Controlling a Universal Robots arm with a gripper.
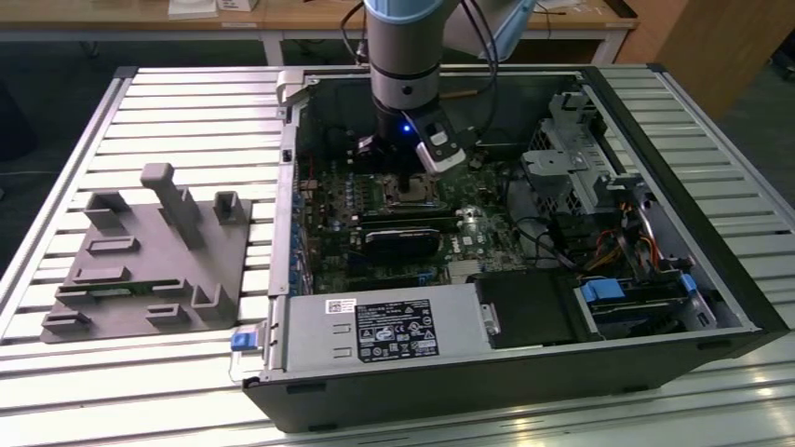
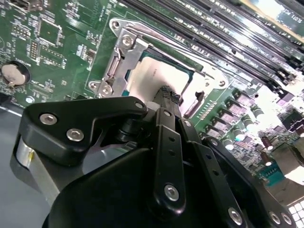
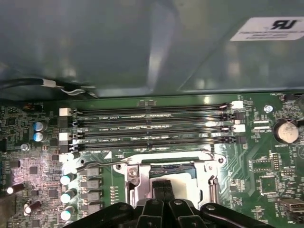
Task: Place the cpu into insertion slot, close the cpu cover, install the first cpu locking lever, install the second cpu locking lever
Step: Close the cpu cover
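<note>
1. The small, flat, square cpu with a pale silver-grey metal face [image 2: 148, 76] is seated in the metal-rimmed square insertion slot [image 3: 164, 167].
2. The thin silver-grey metal cpu cover frame [image 2: 126, 47] is laid around it.
3. The black gripper [image 2: 167, 94] is held just over the cpu, fingers clenched together on nothing.

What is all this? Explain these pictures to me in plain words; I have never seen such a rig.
A robot arm reaches down into an open computer case lying on a slatted metal table, with a grey fixture beside it. The exterior view looks on from outside; both wrist views ride on the arm, looking past its gripper at the green circuit board. The fingers are shut, nothing seen between them, right over the cpu, a pale square chip framed by the silver cpu cover.
</note>
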